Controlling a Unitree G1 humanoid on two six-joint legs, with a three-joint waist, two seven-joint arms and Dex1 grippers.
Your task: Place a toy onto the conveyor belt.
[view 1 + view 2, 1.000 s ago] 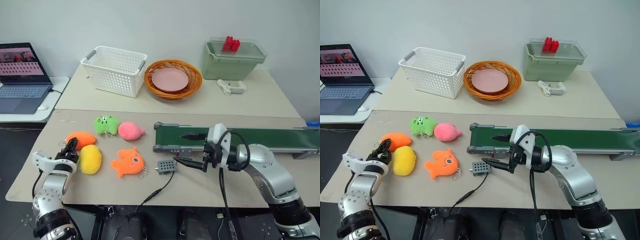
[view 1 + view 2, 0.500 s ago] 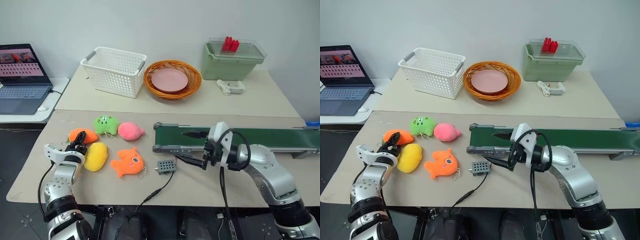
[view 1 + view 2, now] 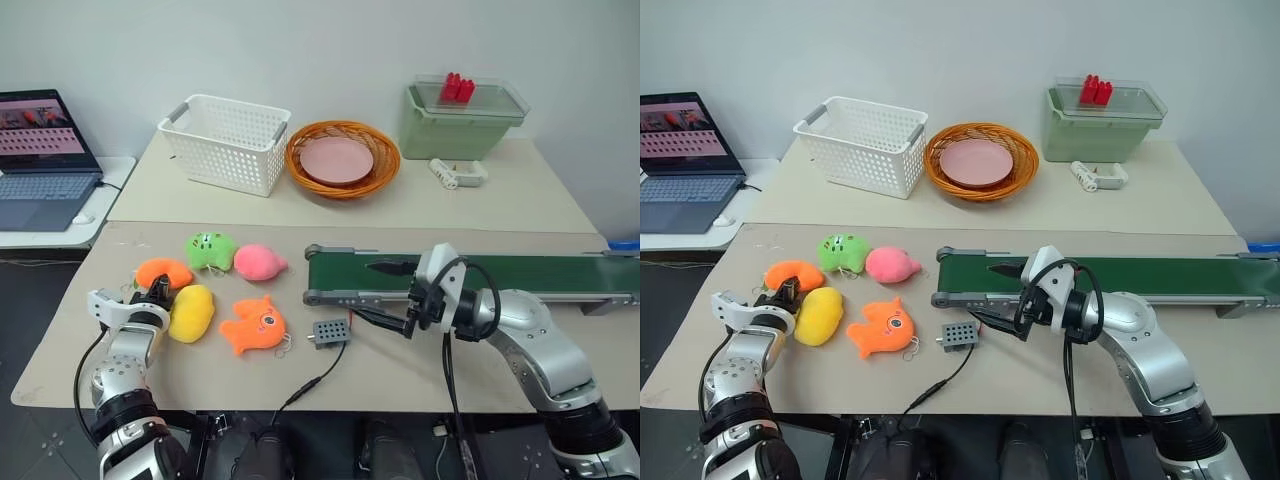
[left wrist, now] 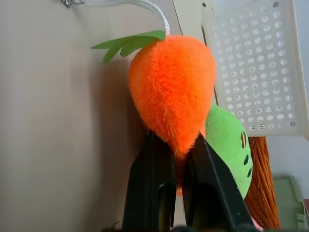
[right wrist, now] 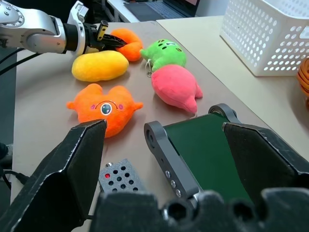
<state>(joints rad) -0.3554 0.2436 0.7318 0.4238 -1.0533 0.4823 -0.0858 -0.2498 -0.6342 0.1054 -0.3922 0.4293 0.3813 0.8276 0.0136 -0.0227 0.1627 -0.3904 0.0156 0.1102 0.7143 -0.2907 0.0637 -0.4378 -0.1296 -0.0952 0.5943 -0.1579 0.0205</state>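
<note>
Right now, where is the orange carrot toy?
The carrot toy lies at the table's left end, beside the yellow plush and left of the green plush, its middle pinched in the left gripper.

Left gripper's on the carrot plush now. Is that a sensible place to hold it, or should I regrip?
Keep it. The left gripper is shut on the toy's middle, coming in level along the table from the robot's side. That part fits between the fingers; the wider leafy end is bulkier.
</note>
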